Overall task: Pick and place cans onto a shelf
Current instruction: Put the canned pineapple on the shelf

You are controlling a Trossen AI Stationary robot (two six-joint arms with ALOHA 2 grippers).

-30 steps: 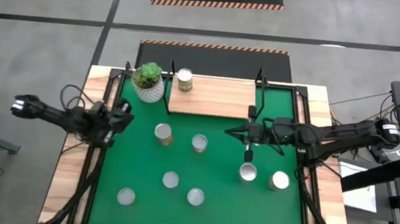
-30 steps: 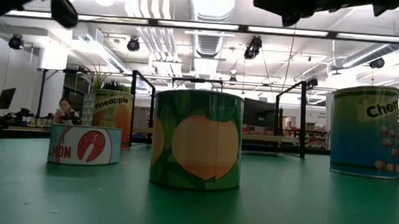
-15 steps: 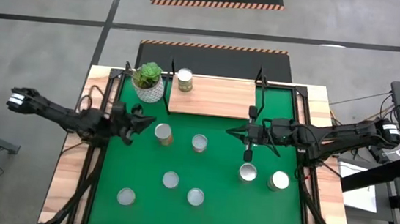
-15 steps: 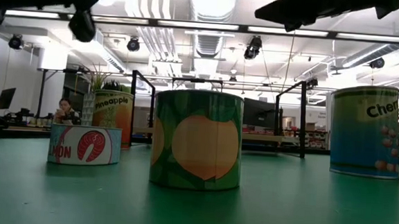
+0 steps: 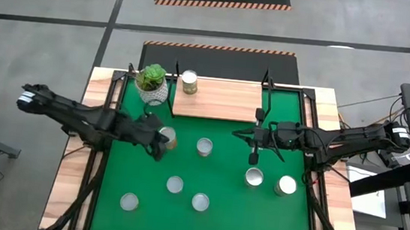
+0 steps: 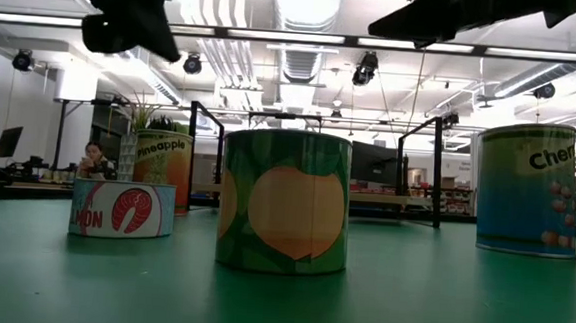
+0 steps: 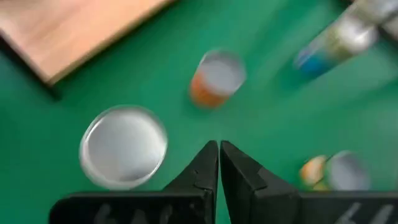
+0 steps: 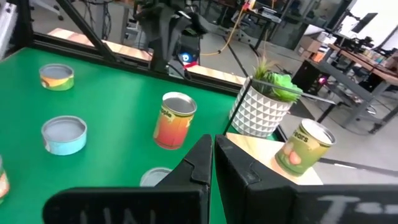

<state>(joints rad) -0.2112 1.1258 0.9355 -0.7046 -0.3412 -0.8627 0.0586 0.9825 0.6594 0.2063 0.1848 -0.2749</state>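
Left gripper point(image 5: 158, 147): fingers pressed together, poised just beside the orange-labelled can point(image 5: 167, 136), near the shelf point(image 5: 218, 100). Spread the fingers fully, centre them over the can, then descend. Right gripper point(image 5: 237, 135), fingers likewise together, waits over the table point(image 5: 256, 210).

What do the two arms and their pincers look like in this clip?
Both arms are thin, dark and jointed, with black cables looped along them and a pale patch near each outer end. The left pincer and the right pincer each end in two flat black fingers tapering to a point.
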